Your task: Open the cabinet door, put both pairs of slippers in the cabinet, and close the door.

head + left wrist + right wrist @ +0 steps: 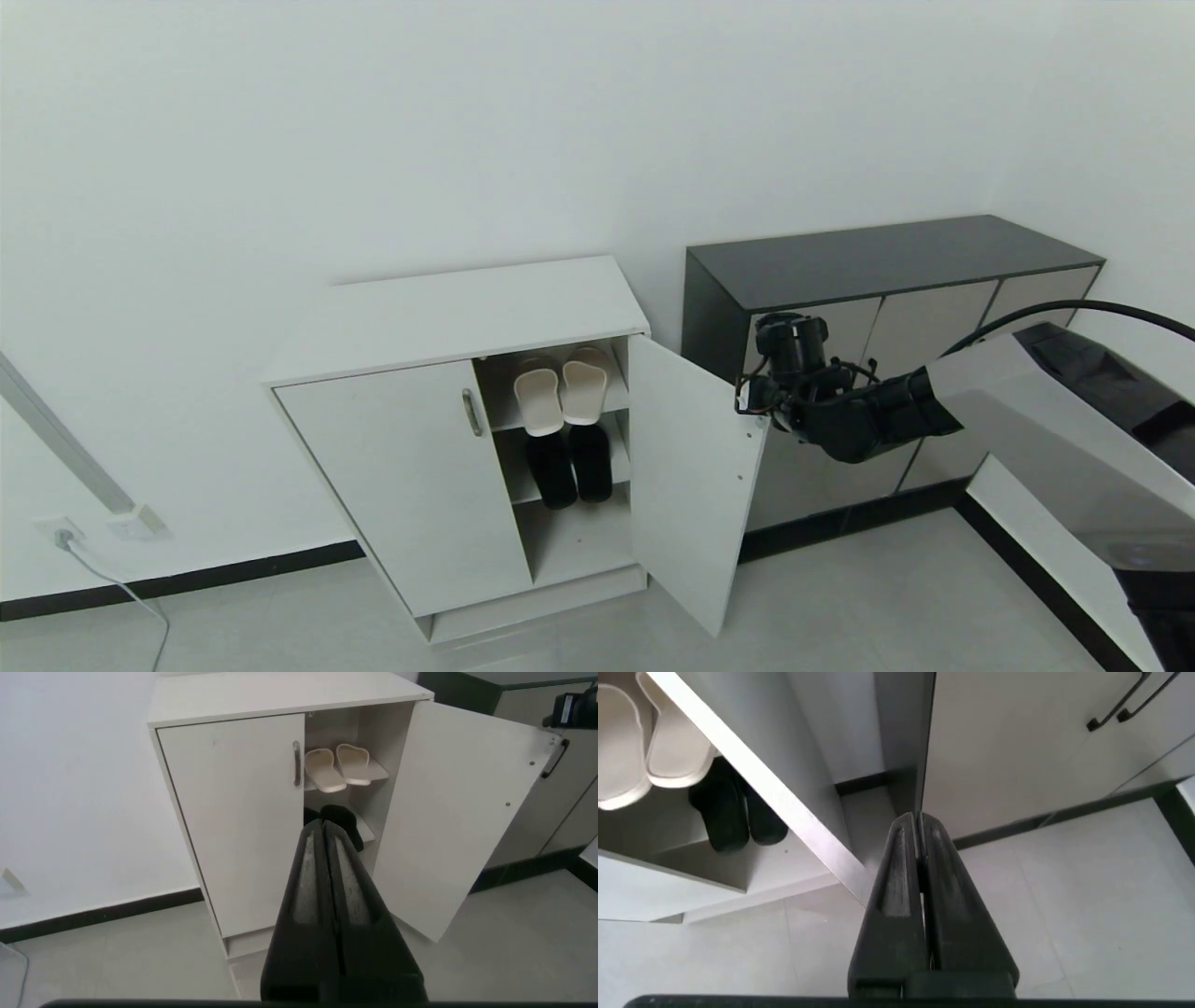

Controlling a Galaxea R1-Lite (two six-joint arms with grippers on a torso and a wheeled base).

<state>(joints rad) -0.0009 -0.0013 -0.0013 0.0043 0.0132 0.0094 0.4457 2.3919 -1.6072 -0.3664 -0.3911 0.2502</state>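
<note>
At the near end, left gripper: fingers pressed together on nothing, held well back from the cabinet and pointing at its opening; its tips cover part of the black slippers.
right gripper: fingers closed flat against each other, tips at the upper free corner of the open door; whether they touch the panel is hard to tell.
open door: right-hand leaf, angled out toward the dark sideboard, its free edge just before that front.
floor: grey, running under the door and before the cabinet.
left door: shut, handle at its inner edge.
beige slippers: top shelf, side by side, ends jutting past the shelf front.
black slippers: shelf below, directly under the beige pair; far ends hidden beneath the upper shelf.
</note>
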